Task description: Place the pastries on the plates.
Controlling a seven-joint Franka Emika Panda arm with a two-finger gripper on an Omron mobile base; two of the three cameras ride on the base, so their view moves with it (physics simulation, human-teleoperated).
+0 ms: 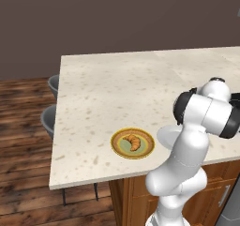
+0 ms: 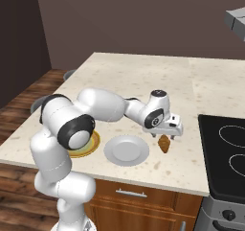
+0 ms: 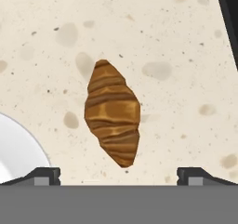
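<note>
Croissant (image 3: 112,114) on counter (image 3: 176,42), mid-frame, fingers (image 3: 44,175) spread wide, holding nothing.
Gripper (image 2: 165,135) hovers above it, right of grey plate (image 2: 127,150); second croissant (image 1: 132,142) sits on yellow-rimmed plate (image 1: 133,154). Risk: off-centre descent nudges pastry toward stove (image 2: 225,153).

this is a rendered home kitchen. a long island counter with a pale speckled stone top (image 1: 140,94) stands on brown wooden cabinets with metal bar handles (image 2: 128,193). at its right end sits a black glass cooktop with ring-marked burners (image 2: 225,153), with knobs on the grey stove front (image 2: 228,215) below it. on the far left side of the island are grey round-backed stools (image 1: 50,119), set on a dark wooden plank floor (image 1: 23,164) before a plain dark brown wall (image 1: 117,18). a grey range hood corner (image 2: 237,21) hangs above the cooktop. tableware lies on the counter: a yellow-rimmed plate with a green centre (image 1: 145,150) bearing a golden-brown croissant (image 1: 132,142), and a plain pale grey plate (image 2: 126,150).
</note>
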